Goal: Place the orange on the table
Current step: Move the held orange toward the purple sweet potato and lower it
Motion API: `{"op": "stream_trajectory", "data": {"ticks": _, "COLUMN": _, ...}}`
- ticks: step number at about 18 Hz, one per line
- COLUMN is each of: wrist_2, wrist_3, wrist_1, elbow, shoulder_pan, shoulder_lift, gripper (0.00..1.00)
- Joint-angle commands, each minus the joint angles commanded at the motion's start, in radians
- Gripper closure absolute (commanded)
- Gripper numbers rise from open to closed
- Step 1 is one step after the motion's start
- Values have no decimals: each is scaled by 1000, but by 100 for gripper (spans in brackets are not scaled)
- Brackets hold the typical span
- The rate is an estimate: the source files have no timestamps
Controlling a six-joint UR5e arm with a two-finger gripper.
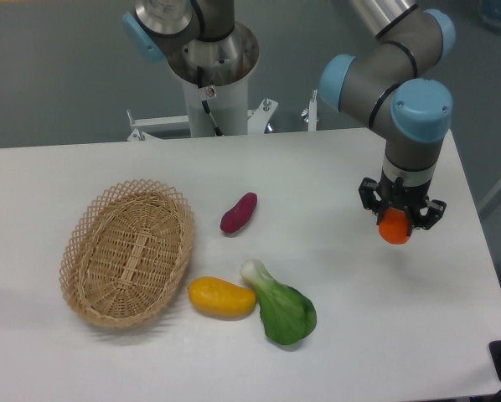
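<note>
- One end effector (395, 223), pointing straight down over the right part of the surface (351, 335); its two dark fingers are clamped on the orange.
- One orange (395, 227), held between those fingers at the right side of the scene, clear of the surface.
- One oval wicker basket (126, 252), lying at the left, nothing inside it.
- One purple sweet potato (239, 212), lying just right of the basket's upper end, apart from it.
- One yellow mango-like fruit (221, 296), lying near the basket's lower right edge.
- One green bok choy (279, 306), its white stem end touching the yellow fruit.
</note>
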Motion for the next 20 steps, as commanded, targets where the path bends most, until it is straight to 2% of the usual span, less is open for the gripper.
{"op": "stream_trajectory", "data": {"ticks": 2, "wrist_2": -2, "wrist_3": -45, "wrist_1": 9, "elbow": -20, "shoulder_pan": -11, "shoulder_lift": 0, "gripper": 81}}
{"op": "stream_trajectory", "data": {"ticks": 8, "wrist_2": -9, "wrist_3": -60, "wrist_1": 9, "elbow": -25, "shoulder_pan": -67, "shoulder_lift": -31, "gripper": 81}}
{"op": "stream_trajectory", "data": {"ticks": 12, "wrist_2": -6, "wrist_3": -141, "wrist_1": 14, "elbow": -43, "shoulder_pan": -109, "shoulder_lift": -46, "gripper": 81}}
{"op": "stream_trajectory", "data": {"ticks": 16, "wrist_2": -6, "wrist_3": -141, "wrist_1": 15, "elbow": -65, "shoulder_pan": -132, "shoulder_lift": -43, "gripper": 68}}
{"op": "stream_trajectory", "data": {"ticks": 20, "wrist_2": -6, "wrist_3": -146, "wrist_1": 15, "elbow": -89, "shoulder_pan": -161, "shoulder_lift": -32, "gripper": 47}}
